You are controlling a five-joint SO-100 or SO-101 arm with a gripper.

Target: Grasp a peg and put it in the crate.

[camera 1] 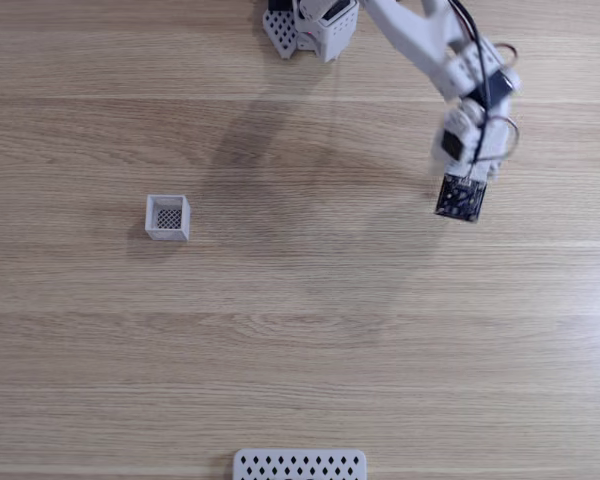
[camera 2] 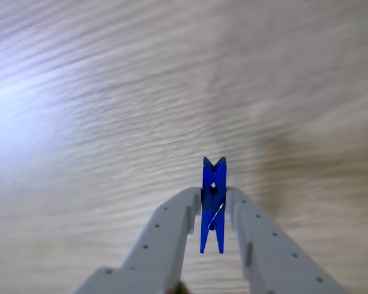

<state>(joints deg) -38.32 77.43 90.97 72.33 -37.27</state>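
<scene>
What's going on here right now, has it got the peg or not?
Yes. In the other view the gripper is shut on the blue clothespin, pinched between its two fingers with the wooden table blurred beneath. In the fixed view the arm reaches to the right side of the table, while the small white crate sits well off to the left with nothing visible inside. A white perforated tray lies at the bottom edge. The peg is not yet in the crate.

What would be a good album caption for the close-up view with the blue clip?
Close-up: the tool pinches a blue peg between its two grey fingers above a blurred wooden table.
</scene>
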